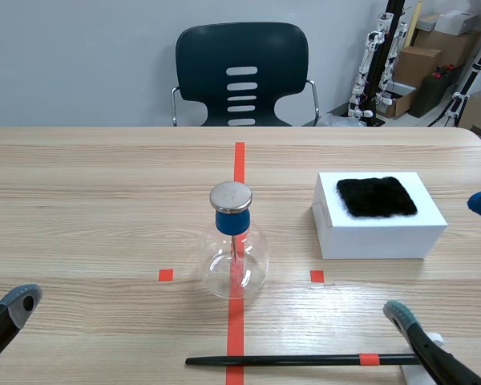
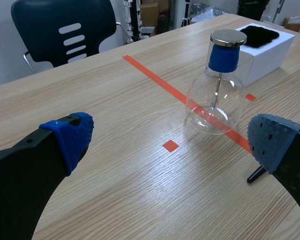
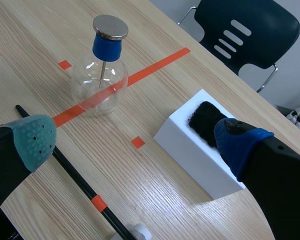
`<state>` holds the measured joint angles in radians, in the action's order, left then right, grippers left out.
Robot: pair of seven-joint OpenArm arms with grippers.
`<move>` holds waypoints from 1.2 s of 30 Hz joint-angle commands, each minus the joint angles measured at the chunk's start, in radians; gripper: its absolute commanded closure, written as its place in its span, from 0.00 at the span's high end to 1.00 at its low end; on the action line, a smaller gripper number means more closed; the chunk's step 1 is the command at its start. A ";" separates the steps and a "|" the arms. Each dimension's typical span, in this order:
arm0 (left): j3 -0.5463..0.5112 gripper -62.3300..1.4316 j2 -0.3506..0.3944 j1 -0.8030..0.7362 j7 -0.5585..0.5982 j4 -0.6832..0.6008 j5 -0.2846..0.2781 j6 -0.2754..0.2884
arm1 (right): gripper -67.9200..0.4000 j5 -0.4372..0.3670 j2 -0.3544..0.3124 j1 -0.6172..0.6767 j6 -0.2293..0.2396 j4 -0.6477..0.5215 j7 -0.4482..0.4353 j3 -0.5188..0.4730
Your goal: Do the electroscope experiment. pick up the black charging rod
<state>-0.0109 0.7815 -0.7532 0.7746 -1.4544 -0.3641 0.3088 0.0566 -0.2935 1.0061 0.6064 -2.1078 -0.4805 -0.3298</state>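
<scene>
thin black charging rod (image 1: 293,361) lies flat on the tabletop (image 1: 80,200) at six o'clock from the glass electroscope (image 1: 234,257), right pincer (image 3: 135,141) near its three o'clock end and left pincer (image 2: 171,140) both spread apart, empty; a misjudged close could roll the rod away, or a sweep could topple the glass.

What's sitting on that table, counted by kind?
Glass flask with metal cap: 1
Black rod: 1
White box: 1
Black fuzzy pad: 1
Small white piece at the rod's end: 1
Total: 5
</scene>
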 commanded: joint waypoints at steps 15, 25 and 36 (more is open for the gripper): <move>0.000 1.00 -0.005 0.001 0.019 -0.011 -0.006 0.002 | 1.00 -0.015 0.000 -0.006 -0.004 -0.014 -0.012 -0.003; 0.000 1.00 -0.058 0.009 0.048 -0.011 0.011 0.003 | 1.00 -0.009 0.000 -0.006 -0.004 -0.014 -0.011 -0.003; -0.001 1.00 -0.148 0.009 0.104 -0.011 0.053 0.021 | 1.00 0.196 -0.003 -0.013 0.058 -0.066 0.127 -0.002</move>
<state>-0.0109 0.6373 -0.7483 0.8635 -1.4544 -0.3107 0.3256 0.2634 -0.2939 1.0061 0.6590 -2.1345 -0.3527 -0.3298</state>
